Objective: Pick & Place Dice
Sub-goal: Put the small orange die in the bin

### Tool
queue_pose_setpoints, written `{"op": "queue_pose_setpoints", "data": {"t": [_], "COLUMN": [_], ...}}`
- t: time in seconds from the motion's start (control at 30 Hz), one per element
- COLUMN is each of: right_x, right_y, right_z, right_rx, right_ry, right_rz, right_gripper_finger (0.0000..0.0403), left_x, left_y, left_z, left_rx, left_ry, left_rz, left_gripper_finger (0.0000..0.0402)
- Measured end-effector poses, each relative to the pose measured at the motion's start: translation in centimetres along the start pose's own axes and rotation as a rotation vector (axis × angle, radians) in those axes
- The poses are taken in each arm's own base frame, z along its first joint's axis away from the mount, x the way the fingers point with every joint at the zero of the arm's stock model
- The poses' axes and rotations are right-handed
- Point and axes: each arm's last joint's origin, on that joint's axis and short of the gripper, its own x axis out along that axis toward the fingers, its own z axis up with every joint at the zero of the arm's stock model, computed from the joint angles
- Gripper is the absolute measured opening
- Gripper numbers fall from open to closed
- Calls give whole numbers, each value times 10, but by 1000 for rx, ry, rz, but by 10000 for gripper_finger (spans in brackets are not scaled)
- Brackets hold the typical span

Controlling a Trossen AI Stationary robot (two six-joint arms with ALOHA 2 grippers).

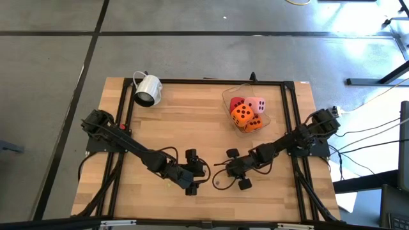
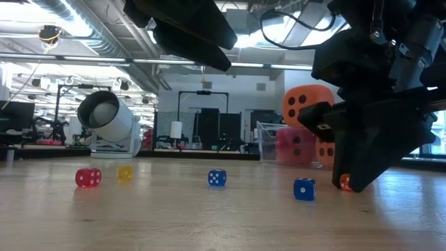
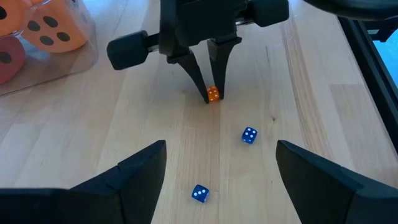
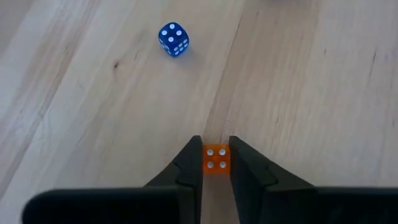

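Care was what the pinch needed: the right gripper (image 4: 216,163) had its jaws closed on a small orange die (image 4: 216,158) on the table (image 1: 192,128), well short of the clear box (image 1: 227,97); lift straight. Left gripper (image 3: 214,180) waited nearby, jaws spread. No writing was legible.

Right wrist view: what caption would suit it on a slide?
Right gripper closed on a small orange die on the wooden table, a blue die lying nearby.

Four soft dice (image 1: 246,114), pink, red, two orange, heaped together
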Motion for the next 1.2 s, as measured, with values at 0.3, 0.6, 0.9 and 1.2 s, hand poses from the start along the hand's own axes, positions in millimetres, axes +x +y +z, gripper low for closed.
{"op": "queue_pose_setpoints", "data": {"t": [0.3,0.6,0.9,1.2], "right_x": [-7,-26,-76,-136], "right_y": [1,4,4,-9], "right_z": [3,15,32,18], "right_rx": [19,60,74,159], "right_ry": [-41,-135,-331,-356], "right_rz": [12,19,-182,-563], "right_gripper_finger": [61,59,55,63], "left_x": [0,0,0,0], "left_y": [0,1,1,1], "left_z": [0,-2,-2,-2], "left_rx": [1,9,9,10], "left_ry": [1,18,19,22], "left_rz": [0,6,6,5], "left_gripper_finger": [294,294,294,294]}}
